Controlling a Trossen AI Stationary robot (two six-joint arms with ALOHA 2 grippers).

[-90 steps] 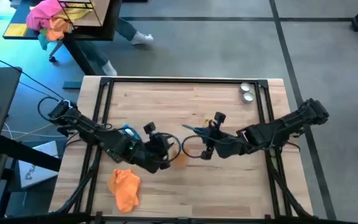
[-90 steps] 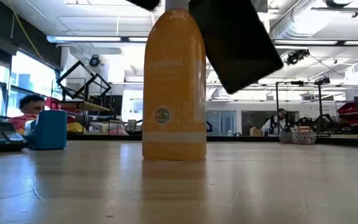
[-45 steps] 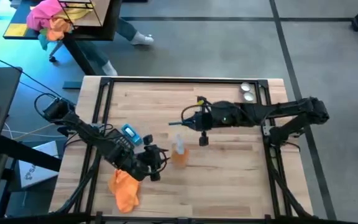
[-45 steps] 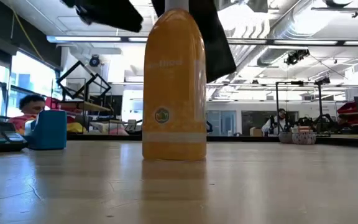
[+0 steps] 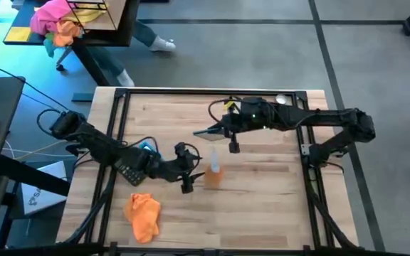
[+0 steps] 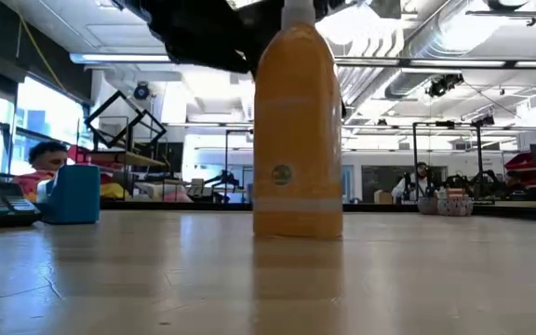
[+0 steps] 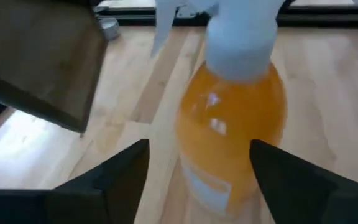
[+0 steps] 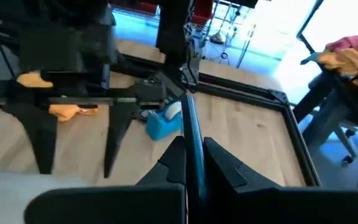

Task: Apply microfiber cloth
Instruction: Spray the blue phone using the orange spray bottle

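Observation:
The microfiber cloth point(image 5: 142, 215) lies crumpled on the table near the front left, and no gripper touches it. A clear spray bottle of orange liquid point(image 5: 212, 174) stands upright mid-table point(image 6: 296, 140). My left gripper point(image 5: 189, 170) is open just left of the bottle, its fingers pointing at the bottle. My right gripper point(image 5: 219, 130) is farther back, above the table, shut on a thin dark flat plate point(image 5: 205, 132). My left gripper comes level from the table's left, its open fingers point(image 7: 114, 180) at the bottle's upper part. The finger on the left side of my left wrist view is clear of it, but I cannot tell whether the other finger touches it. My right gripper pinches the dark plate by one edge point(image 8: 189, 146) between its two fingers. The plate is seen edge-on and is lifted clear of the table.
A dark calculator point(image 5: 128, 171) and a blue box point(image 5: 148, 148) lie under my left arm. Two small metal tins point(image 5: 282, 105) sit at the far right corner. A pink-and-orange bundle point(image 5: 57, 21) lies on another table beyond the far left.
My right gripper has carried the dark plate up and toward the table's far edge. My left gripper dipped toward the cloth, then came back beside the bottle. The bottle has slid a little toward the table's right edge and stays upright.

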